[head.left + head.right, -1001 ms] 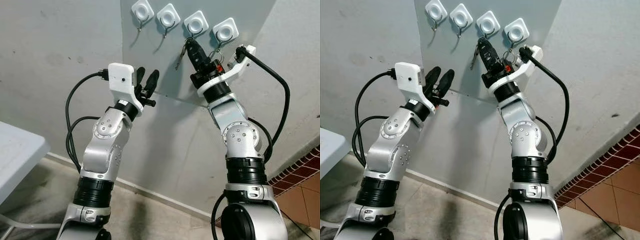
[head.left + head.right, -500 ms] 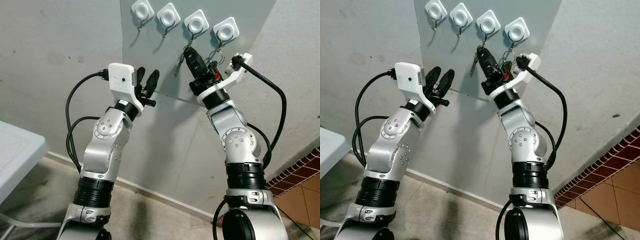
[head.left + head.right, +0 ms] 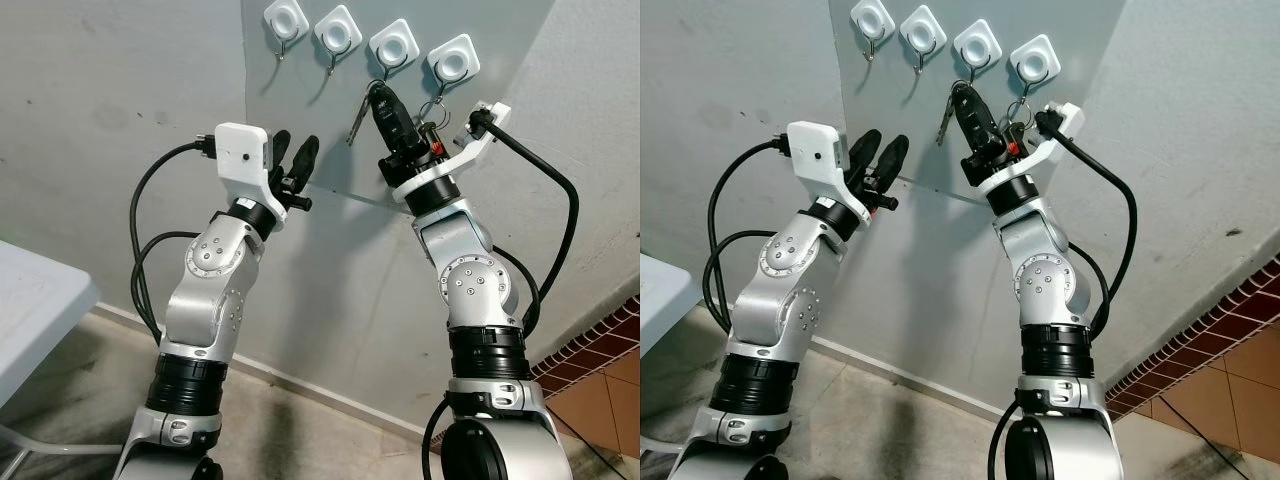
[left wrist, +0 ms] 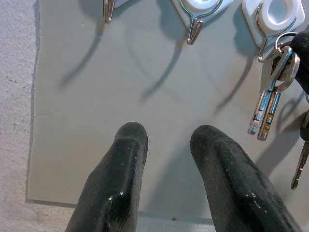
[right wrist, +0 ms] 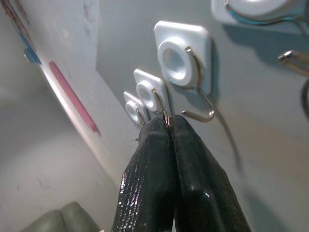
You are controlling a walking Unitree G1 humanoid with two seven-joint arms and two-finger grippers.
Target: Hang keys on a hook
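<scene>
My right gripper [image 3: 381, 100] fingers pinching silver key ring [image 5: 166, 117] of hanging keys [image 4: 266, 106]; third white square wall hook [image 3: 393, 45] just at 12 o'clock. Left gripper [image 3: 292, 165] spread, idle, farther off.

- Keys [image 4: 268, 104]: two silver keys on a metal ring, hanging blades down beside the third hook, ring pinched in the right pincer [image 3: 380, 96].
- Hooks [image 3: 393, 47]: four white square pads with metal wire hooks, in a row on a grey wall panel.
</scene>
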